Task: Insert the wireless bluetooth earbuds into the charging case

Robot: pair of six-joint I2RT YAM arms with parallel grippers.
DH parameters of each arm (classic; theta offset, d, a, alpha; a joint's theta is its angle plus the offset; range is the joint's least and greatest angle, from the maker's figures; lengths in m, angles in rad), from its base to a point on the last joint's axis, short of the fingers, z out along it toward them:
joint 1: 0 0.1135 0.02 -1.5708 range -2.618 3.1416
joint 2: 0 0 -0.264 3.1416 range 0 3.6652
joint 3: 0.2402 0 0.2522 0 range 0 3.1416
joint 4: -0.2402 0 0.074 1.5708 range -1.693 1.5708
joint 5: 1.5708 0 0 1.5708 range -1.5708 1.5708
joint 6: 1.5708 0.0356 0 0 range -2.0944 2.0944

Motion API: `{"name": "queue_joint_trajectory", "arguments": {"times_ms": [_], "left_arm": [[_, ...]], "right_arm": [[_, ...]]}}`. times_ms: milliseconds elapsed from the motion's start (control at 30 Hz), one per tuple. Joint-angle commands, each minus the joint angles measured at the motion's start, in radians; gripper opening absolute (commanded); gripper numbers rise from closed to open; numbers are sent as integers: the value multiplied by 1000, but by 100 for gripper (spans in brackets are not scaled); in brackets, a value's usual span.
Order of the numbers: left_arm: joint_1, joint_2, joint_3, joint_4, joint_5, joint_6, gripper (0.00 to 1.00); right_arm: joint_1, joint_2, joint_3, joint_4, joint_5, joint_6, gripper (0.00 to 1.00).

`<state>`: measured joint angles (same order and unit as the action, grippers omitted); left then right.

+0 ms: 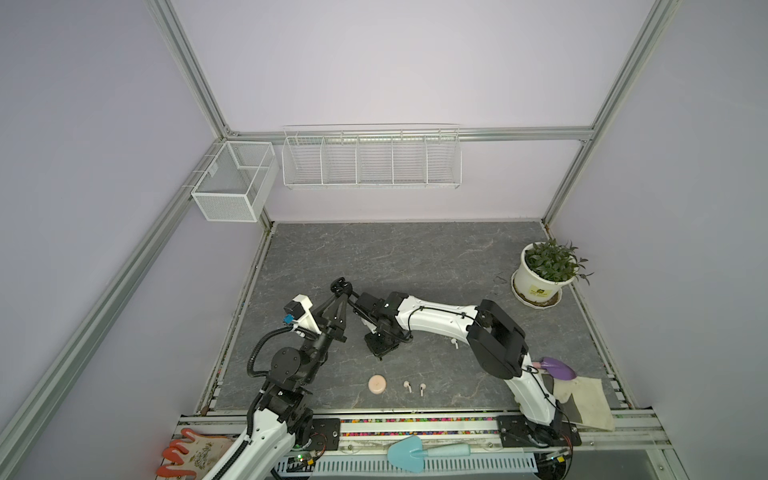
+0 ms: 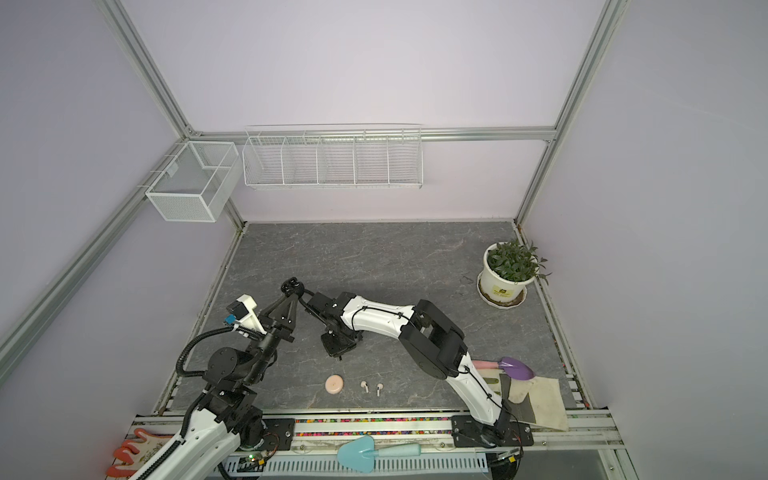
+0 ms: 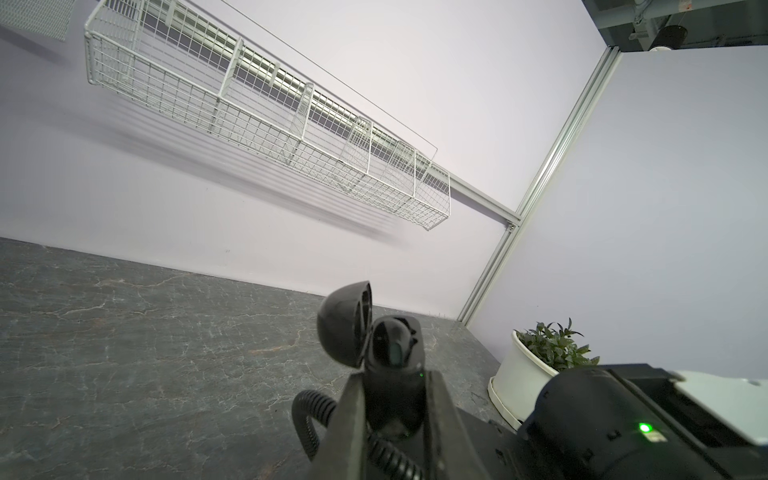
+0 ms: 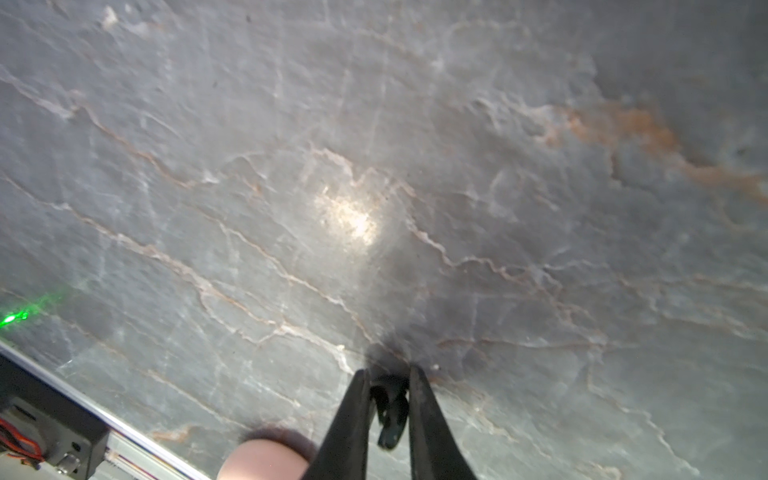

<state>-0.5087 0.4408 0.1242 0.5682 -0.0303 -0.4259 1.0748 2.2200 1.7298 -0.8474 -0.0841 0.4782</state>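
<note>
My left gripper [image 3: 395,374] is shut on the black charging case [image 3: 395,353] and holds it above the table, with its lid [image 3: 345,328] swung open. Both top views show this case [image 1: 341,286] [image 2: 293,286] at the left arm's tip. My right gripper [image 4: 388,370] points down at the table, its fingers closed on a black earbud [image 4: 390,415]. A closed pink case [image 1: 377,384] lies near the front edge with two pale pink earbuds [image 1: 407,386] [image 1: 422,389] beside it. One white earbud [image 1: 454,343] lies under the right arm.
A potted plant [image 1: 540,274] stands at the back right. A purple trowel [image 1: 559,369] and a cloth [image 1: 586,399] lie by the right arm's base. A blue trowel [image 1: 415,453] and a glove [image 1: 187,453] lie off the front edge. Wire baskets [image 1: 370,162] hang on the wall.
</note>
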Motion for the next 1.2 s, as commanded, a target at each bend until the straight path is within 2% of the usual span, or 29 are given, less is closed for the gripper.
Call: {"name": "queue_joint_trajectory", "arguments": {"times_ms": [0, 833, 1167], "left_arm": [[4, -14, -12, 1, -17, 4, 0], [4, 35, 12, 5, 3, 6, 0], [4, 93, 38, 41, 76, -3, 0]], "right_arm": [[8, 21, 3, -36, 13, -1, 20], [-118, -220, -279, 243, -67, 16, 18], [-242, -439, -457, 437, -138, -32, 18]]}}
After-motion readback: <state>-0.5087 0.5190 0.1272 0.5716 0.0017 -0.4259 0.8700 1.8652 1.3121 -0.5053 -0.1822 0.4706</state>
